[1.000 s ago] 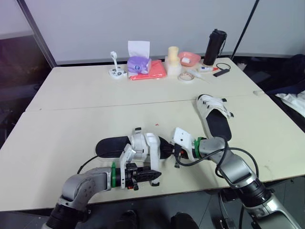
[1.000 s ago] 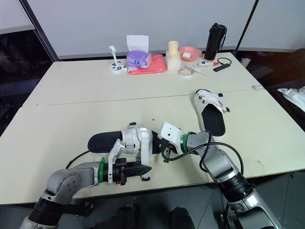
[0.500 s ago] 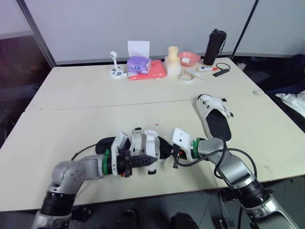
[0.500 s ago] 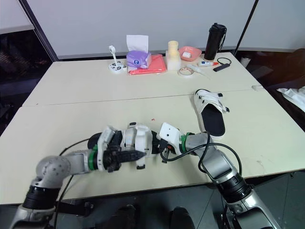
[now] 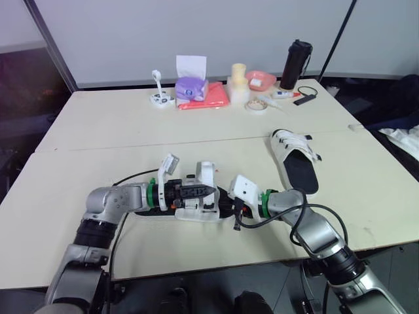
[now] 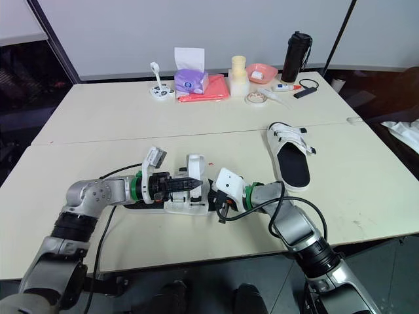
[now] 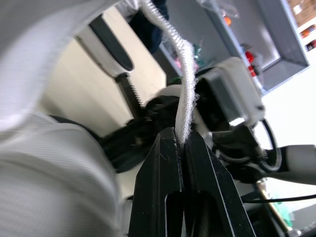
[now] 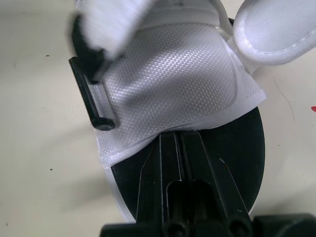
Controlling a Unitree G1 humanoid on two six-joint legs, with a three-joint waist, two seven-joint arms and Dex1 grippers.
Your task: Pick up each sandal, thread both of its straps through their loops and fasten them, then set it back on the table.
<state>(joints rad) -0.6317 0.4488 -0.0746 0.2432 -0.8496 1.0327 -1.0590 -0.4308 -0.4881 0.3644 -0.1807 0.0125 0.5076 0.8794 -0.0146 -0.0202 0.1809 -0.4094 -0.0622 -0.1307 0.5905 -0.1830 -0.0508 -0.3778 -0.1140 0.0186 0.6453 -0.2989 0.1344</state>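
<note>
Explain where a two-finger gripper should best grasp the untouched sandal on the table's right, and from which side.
Probably best: pinch the sandal by its sole rim at the bare heel end, coming from the near edge of the table. That heel points toward the robot, flat and uncovered; the straps crowd the far end.

the pale table (image 5: 98, 124) is two tops pushed together, with a seam running across the middle. the front sandal (image 5: 194, 213) lies near the front edge, and the second sandal (image 5: 298, 163) lies well apart on the right. along the far edge sit a white stand (image 5: 158, 98), a purple tissue box (image 5: 190, 87), a red pouch (image 5: 208, 98), a stack of cream cups (image 5: 237, 82), a pink bowl (image 5: 262, 80), a roll of tape (image 5: 255, 105) and a black bottle (image 5: 295, 64).
</note>
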